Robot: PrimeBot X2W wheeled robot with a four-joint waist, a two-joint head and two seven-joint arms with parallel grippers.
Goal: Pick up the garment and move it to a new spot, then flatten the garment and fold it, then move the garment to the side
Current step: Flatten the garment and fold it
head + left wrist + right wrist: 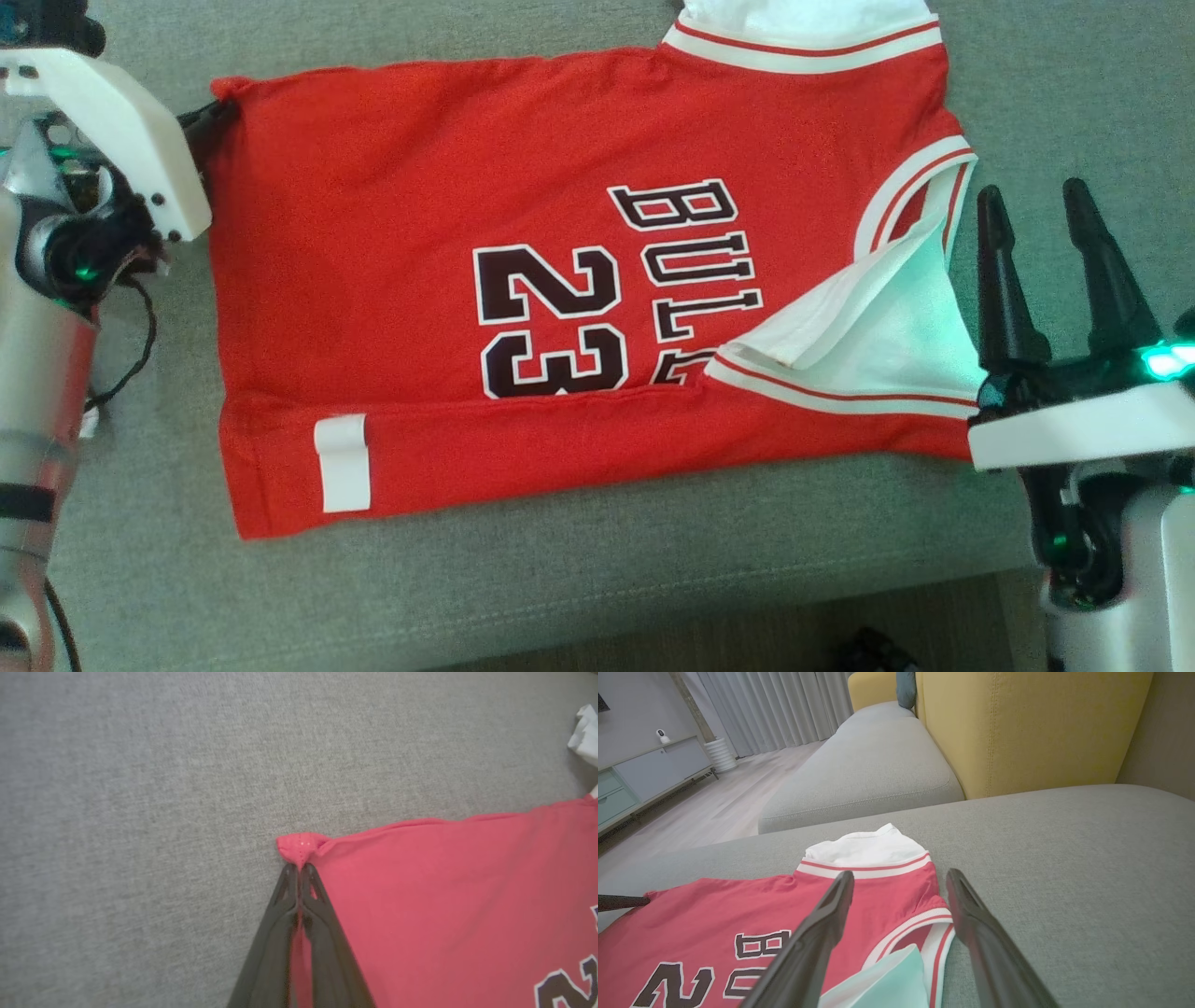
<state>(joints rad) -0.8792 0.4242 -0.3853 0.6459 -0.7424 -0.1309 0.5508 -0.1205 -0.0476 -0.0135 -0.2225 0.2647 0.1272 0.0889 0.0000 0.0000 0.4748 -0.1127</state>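
Matt red cloth jersey (392, 280); coarse grey woven cushion (560, 579).

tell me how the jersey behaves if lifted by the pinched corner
Probably floppy: the jersey bunches where the left tool pinches its corner, so the rest should hang. Likely light: thin cloth lying flat. Its folded edge may fall open.

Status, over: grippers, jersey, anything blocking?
Left gripper jaws shut on jersey corner. Right gripper open, empty, beside the jersey. Jersey spread on grey cushion, near edge folded over. Nothing in the way.
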